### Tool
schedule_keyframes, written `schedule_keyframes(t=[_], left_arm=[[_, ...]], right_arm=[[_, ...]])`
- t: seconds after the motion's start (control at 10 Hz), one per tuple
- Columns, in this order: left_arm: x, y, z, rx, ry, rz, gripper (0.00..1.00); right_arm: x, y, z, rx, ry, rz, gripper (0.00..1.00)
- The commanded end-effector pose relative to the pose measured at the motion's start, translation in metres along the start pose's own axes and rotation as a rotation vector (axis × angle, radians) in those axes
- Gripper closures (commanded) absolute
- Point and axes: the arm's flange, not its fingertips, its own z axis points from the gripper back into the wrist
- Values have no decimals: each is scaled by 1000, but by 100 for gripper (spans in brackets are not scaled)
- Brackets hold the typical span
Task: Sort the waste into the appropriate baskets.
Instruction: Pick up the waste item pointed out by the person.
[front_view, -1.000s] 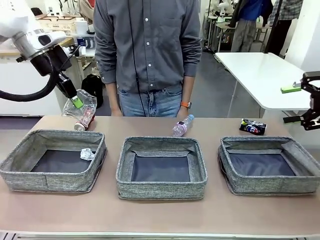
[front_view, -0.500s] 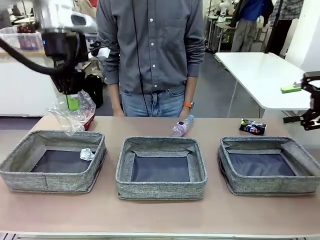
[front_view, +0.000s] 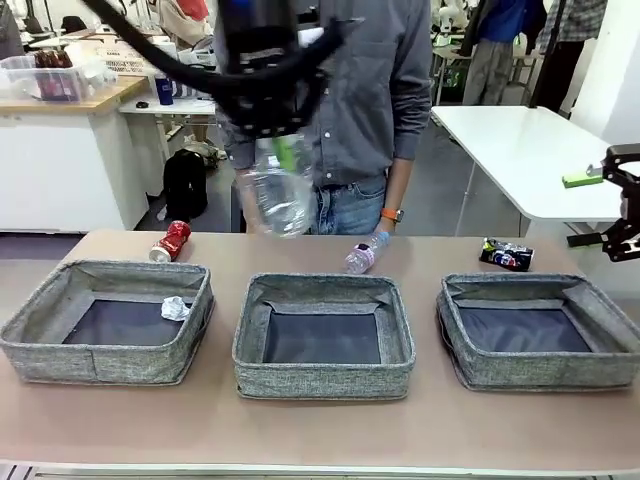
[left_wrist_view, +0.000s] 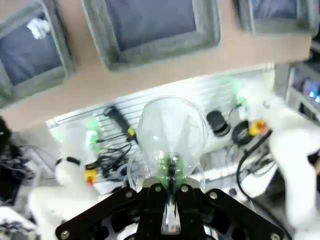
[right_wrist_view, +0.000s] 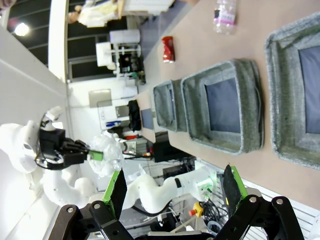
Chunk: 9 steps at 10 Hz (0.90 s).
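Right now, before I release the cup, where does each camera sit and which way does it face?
Front: fixed between the arms, facing across the table at the person; left hand holds the clear plastic cup, right hand open at right.
Left wrist: looks down past its shut hand and the cup onto the table's near edge.
Right wrist: rolled sideways, looks along the table between its open fingers.
Shared: all show the cup and middle basket.
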Motion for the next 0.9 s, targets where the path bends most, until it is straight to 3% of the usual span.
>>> schedule_keyframes(t=[0.0,0.1,0.4,0.6,0.8], left_arm=[[34,-29,23,165,48,134,100],[46,-34,34,200,115,144,100],[64,-45,79,189,172,200,100],[65,-46,99,187,182,187,100],[61,-44,124,103,167,151,100]], right_arm=[[-1,-1,0,4,3,16,0],[-1,-1,0,4,3,16,0],[-1,-1,0,4,3,16,0],[-1,-1,0,4,3,16,0],[-1,-1,0,4,3,16,0]])
